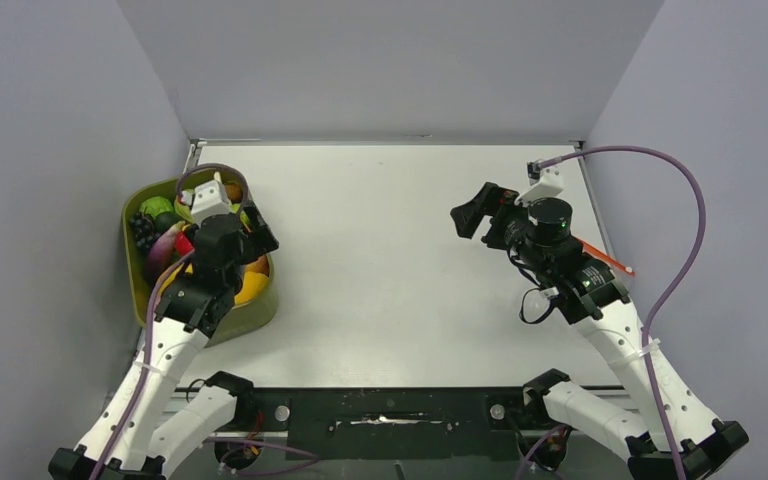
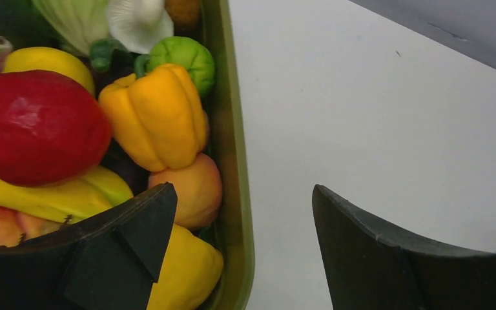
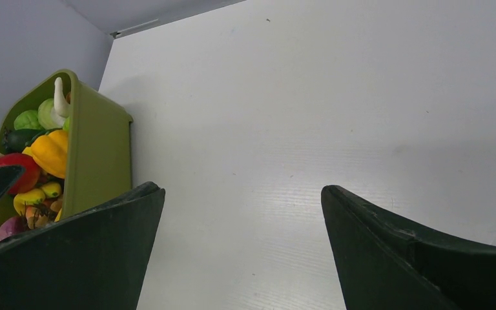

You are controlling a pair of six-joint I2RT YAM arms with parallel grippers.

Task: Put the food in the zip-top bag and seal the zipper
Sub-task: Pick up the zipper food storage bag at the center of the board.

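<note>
The food [image 2: 71, 129] is heaped in an olive-green tray [image 1: 250, 316] at the left side of the surface [image 1: 390, 260]. A yellow pepper [image 2: 156, 113], a red piece [image 2: 35, 126], bananas [image 2: 45, 197] and a peach-coloured piece [image 2: 192, 188] are seen packed close together against the tray's right wall. The left tool [image 2: 242, 188] is held over that wall with its jaws spread wide. One finger is over the food and the other over the bare surface, and nothing is gripped.

The right tool [image 3: 242, 188] is held above the right half of the surface, pointed toward the tray. Its jaws are also spread wide and nothing is between them.

The zip-top bag [image 1: 600, 252] is laid near the right edge of the surface, largely hidden under the right arm. Only its zipper [image 1: 617, 265] is clearly made out, as a thin red-orange strip; whether it is sealed cannot be told.
</note>
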